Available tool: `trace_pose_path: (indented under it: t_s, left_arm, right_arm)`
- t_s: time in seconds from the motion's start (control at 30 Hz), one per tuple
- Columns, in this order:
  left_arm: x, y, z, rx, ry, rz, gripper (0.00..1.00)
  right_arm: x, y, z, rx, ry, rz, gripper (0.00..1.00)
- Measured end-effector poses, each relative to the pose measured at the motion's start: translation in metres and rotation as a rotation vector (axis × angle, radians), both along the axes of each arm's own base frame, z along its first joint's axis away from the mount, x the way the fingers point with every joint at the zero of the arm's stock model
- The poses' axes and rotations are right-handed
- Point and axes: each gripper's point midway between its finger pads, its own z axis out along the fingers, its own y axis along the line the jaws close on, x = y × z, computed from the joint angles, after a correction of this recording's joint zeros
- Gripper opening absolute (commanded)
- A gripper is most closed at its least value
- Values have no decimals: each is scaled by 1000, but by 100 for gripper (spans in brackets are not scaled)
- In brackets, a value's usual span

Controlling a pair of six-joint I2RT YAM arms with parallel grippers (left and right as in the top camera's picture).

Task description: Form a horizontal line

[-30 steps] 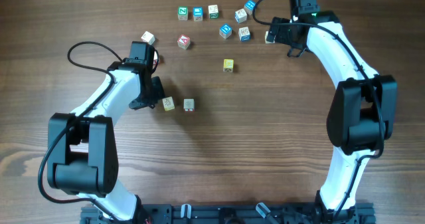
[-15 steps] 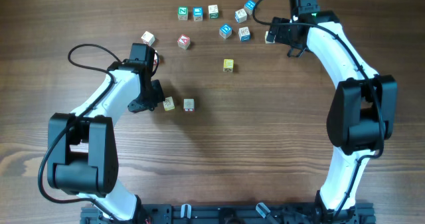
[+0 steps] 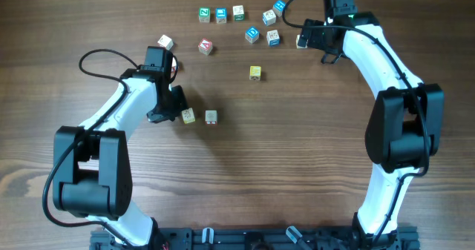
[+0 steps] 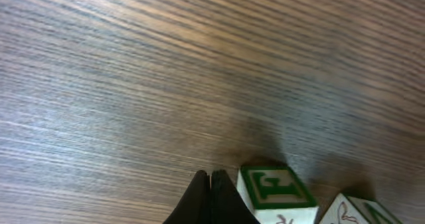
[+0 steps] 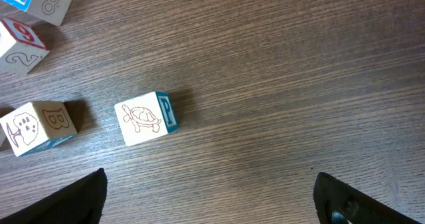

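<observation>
Two cream cubes lie side by side at mid-table, one [image 3: 188,115] just left of the other [image 3: 211,116]. A yellow cube [image 3: 255,73] lies apart, up and to the right. My left gripper [image 3: 176,110] is shut and empty, its tip at the left side of the left cube. In the left wrist view the shut fingers [image 4: 211,186] touch a cube with a green letter [image 4: 275,191]; the second cube [image 4: 352,212] is beside it. My right gripper [image 3: 304,39] is open and empty at the back right, its fingers wide apart in the right wrist view [image 5: 212,197].
Several loose cubes lie along the back: green- and blue-faced ones [image 3: 221,14], a blue one [image 3: 252,34], a red-marked one [image 3: 205,47] and one near the left arm [image 3: 165,41]. In the right wrist view a turtle cube [image 5: 145,117] and a "B" cube [image 5: 36,125] lie ahead.
My left gripper has shifted slightly right, closer against the left cream cube. The cubes and the right arm have not visibly moved.
</observation>
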Motion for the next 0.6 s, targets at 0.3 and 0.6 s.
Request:
trace_pose_path:
  t_s: [0.3,0.6]
  left_arm:
    - [-1,-17,0,-22,-5,-46,4]
    - [3,-25,1,-22,-27,-85,4]
  right_arm:
    - [0,0,0,0,0,0,100]
    - [0,0,0,0,0,0,100]
